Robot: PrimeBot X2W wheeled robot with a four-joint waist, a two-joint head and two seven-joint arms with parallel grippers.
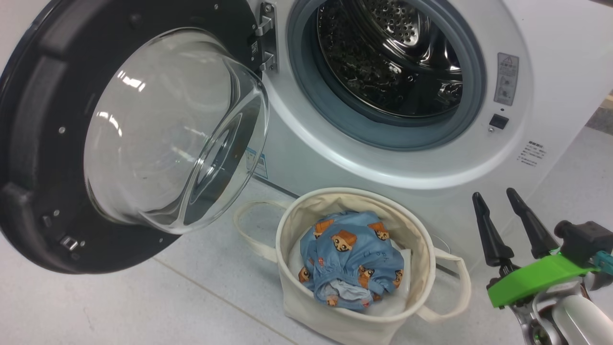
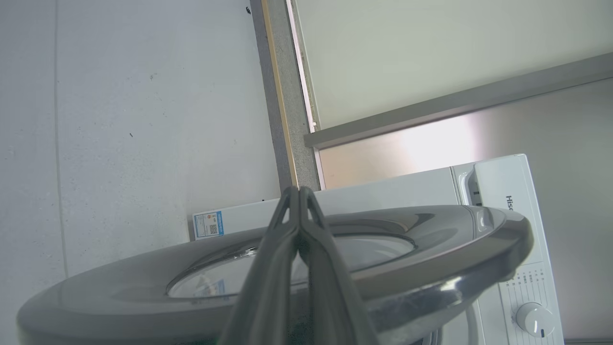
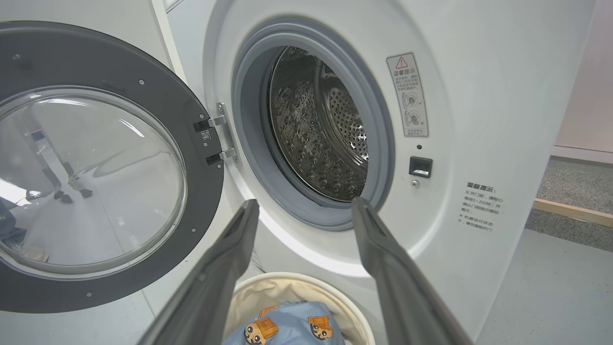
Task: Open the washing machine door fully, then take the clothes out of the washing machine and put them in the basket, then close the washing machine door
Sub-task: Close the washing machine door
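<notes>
Item: light blue bear-print fabric garment [image 1: 352, 258], bundled inside round cream canvas basket [image 1: 306, 306], on the pale floor [image 1: 143, 306] before the white front-loading washer [image 1: 335, 163]. Round black-rimmed glass door [image 1: 28, 143]: swung wide open. Your right gripper [image 1: 493, 193]: fingers spread, holding nothing, beside the basket. Your left gripper [image 2: 298, 190]: fingers pressed together, by the door's outer face.

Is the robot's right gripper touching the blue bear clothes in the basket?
Apart. The head view shows the right gripper open beside the round cream canvas basket, clear of the light blue bear-print clothes inside it.
</notes>
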